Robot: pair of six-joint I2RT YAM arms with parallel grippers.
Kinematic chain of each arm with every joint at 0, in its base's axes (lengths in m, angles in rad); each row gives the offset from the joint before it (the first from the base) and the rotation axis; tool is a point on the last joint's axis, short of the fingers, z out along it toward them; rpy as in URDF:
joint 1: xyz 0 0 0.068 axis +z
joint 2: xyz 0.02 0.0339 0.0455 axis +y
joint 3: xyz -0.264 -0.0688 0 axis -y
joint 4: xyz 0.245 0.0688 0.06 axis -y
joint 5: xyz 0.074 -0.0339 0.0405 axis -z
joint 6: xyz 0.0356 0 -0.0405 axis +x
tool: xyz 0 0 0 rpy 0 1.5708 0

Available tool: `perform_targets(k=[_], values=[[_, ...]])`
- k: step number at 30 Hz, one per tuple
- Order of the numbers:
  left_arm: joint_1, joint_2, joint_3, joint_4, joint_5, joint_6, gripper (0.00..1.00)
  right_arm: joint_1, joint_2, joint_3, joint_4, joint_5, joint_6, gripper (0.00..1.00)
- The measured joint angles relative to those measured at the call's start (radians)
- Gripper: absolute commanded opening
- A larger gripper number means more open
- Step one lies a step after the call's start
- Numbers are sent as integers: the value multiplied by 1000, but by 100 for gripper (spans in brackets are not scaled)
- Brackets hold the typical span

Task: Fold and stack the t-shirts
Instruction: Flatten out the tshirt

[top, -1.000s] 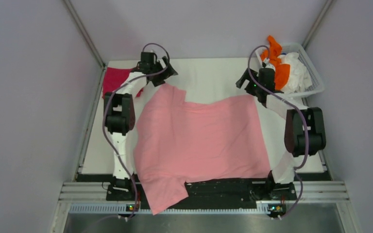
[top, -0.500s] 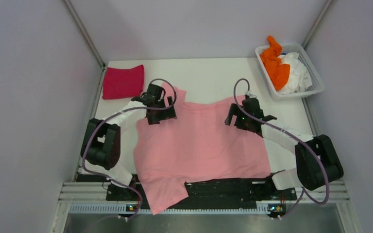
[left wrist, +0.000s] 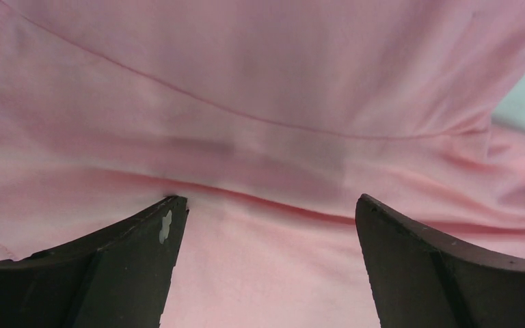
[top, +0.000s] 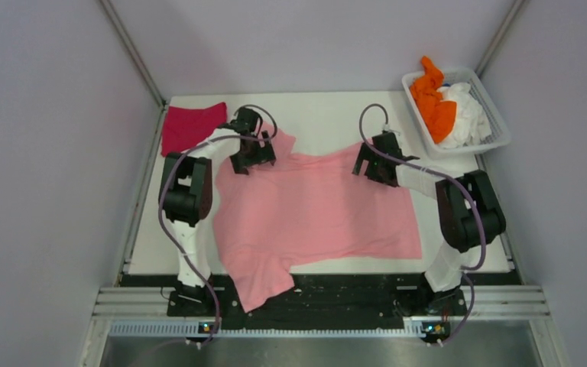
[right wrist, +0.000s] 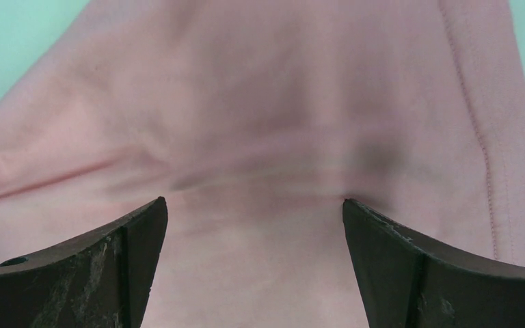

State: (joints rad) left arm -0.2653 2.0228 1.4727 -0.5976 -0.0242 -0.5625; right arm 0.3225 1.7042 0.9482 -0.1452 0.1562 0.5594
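Pressing down just inside the far edge of the large light-pink cotton t-shirt (top: 317,218) spread on the white table (top: 329,115), left gripper (top: 251,159) and right gripper (top: 371,165) gape empty; uneven pinches could skew the fold.

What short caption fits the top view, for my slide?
Left gripper and right gripper, both open, at the pink t-shirt's far edge on the table.

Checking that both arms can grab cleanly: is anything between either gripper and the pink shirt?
Nothing visible. The left gripper and right gripper press down open on the pink shirt just inside its far edge, with only pink cloth between their fingers. The folded red shirt lies apart, at the far left corner.
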Motion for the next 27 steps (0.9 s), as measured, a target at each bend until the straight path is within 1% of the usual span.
perform_targets(k=[4, 11, 13, 16, 18, 21, 23, 24, 27], values=[[38, 122, 187, -27, 0, 12, 99, -45, 120, 135, 30, -6, -11, 99], [75, 312, 494, -54, 22, 37, 99, -101, 277, 330, 63, -43, -30, 99], [81, 341, 546, -52, 43, 43, 99, -109, 303, 367, 62, -53, -42, 99], [88, 346, 557, -50, 73, 51, 99, -113, 308, 379, 55, -66, -57, 99], [88, 323, 521, -31, 89, 56, 99, -114, 293, 368, 43, -73, -64, 99], [84, 204, 344, -11, 98, 57, 99, -114, 194, 277, 8, -76, -70, 99], [77, 71, 174, 9, 101, 58, 99, -114, 72, 175, -3, -84, -69, 99], [68, -28, 61, 24, 102, 59, 99, -115, -6, 110, 5, -90, -61, 99], [19, -296, -162, 38, 111, 56, 97, -116, -270, -97, 16, -105, -27, 99]])
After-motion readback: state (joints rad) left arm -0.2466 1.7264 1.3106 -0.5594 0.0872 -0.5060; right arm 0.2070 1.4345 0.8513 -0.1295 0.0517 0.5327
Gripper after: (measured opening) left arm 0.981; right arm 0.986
